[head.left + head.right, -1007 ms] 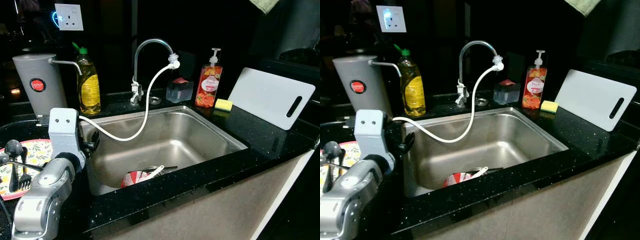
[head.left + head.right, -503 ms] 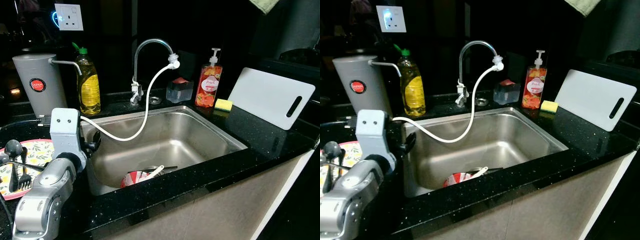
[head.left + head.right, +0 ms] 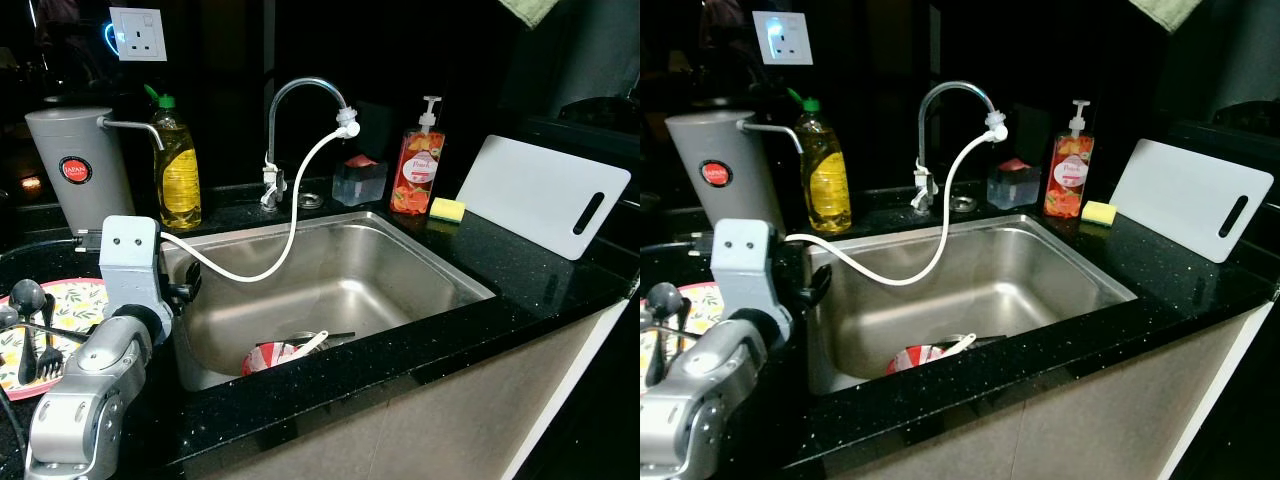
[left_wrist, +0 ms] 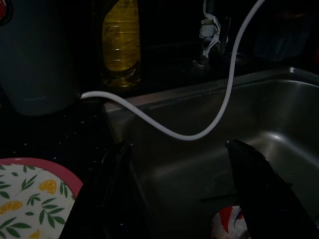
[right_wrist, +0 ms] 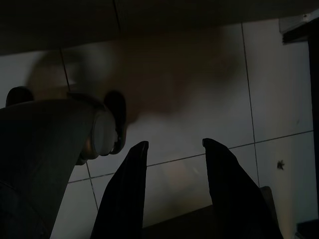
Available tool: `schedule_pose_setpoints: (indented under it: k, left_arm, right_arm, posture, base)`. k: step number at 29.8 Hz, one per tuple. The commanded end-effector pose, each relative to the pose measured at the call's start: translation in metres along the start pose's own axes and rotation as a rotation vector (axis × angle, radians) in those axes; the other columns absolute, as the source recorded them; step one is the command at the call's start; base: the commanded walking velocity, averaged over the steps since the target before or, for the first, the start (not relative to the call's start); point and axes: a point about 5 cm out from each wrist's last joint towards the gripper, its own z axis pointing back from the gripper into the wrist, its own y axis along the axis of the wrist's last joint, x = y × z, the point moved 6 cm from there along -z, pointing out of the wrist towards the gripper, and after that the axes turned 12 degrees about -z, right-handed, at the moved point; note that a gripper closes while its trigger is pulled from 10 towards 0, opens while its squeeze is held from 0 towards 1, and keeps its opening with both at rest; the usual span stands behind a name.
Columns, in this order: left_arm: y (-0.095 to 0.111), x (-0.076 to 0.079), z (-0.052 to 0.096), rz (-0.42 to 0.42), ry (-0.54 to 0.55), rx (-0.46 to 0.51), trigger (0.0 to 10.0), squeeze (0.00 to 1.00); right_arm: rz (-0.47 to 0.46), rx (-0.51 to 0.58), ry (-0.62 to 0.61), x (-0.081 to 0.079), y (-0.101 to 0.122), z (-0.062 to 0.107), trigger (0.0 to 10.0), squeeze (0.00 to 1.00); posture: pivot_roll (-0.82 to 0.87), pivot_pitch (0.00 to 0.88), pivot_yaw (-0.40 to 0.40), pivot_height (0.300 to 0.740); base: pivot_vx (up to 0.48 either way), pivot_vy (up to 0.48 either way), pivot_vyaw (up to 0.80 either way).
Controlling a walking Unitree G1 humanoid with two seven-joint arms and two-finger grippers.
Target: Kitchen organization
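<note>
A steel sink (image 3: pixel 400 262) is set in the black counter. In its near corner lies a red patterned bowl (image 3: pixel 268 357) with a white spoon (image 3: pixel 312 343) in it. Left of the sink a lemon-print plate (image 3: pixel 78 298) carries black utensils (image 3: pixel 35 335). My left gripper (image 4: pixel 184 199) hovers open over the sink's left rim, between plate and basin, holding nothing; the bowl (image 4: pixel 227 225) lies down to the right of its fingers. High over a tiled floor (image 5: pixel 199 74), my right gripper (image 5: pixel 174 145) hangs open and idle.
A white hose (image 3: pixel 290 235) loops from the tap (image 3: pixel 300 85) across the sink to the left rim. Behind stand a grey dispenser (image 3: pixel 78 170), yellow dish soap (image 3: pixel 178 175), a clear container (image 3: pixel 359 180), orange hand soap (image 3: pixel 417 170), a sponge (image 3: pixel 447 209) and a white cutting board (image 3: pixel 540 195).
</note>
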Motion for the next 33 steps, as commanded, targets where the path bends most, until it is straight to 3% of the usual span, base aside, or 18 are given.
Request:
schedule_pose_setpoints:
  k: [1, 23, 26, 33]
  left_arm:
    - [-0.003, -0.002, 0.0, -0.016, 0.008, -0.013, 10.0, 0.0]
    - [-0.004, -0.003, 0.0, -0.02, 0.013, -0.018, 10.0, 0.0]
    - [-0.009, -0.004, -0.001, -0.021, 0.006, -0.071, 10.0, 0.0]
    - [-0.011, -0.016, -0.006, -0.064, 0.054, -0.17, 10.0, 0.0]
  right_arm:
    - [-0.001, -0.013, -0.007, 0.003, -0.004, 0.001, 10.0, 0.0]
    - [0.0, -0.012, -0.005, 0.002, -0.004, 0.001, 10.0, 0.0]
    - [-0.009, -0.007, -0.012, 0.003, -0.004, 0.001, 10.0, 0.0]
    - [-0.145, 0.033, -0.08, 0.017, 0.0, 0.003, 10.0, 0.0]
  posture:
    - [-0.04, 0.008, -0.033, 0.74]
    - [-0.04, 0.009, -0.034, 0.74]
    - [-0.04, 0.01, -0.029, 0.74]
    - [-0.04, 0.015, -0.013, 0.74]
  base:
    - [0.0, 0.0, 0.0]
    - [0.0, 0.0, 0.0]
    - [0.0, 0.0, 0.0]
    - [0.0, 0.0, 0.0]
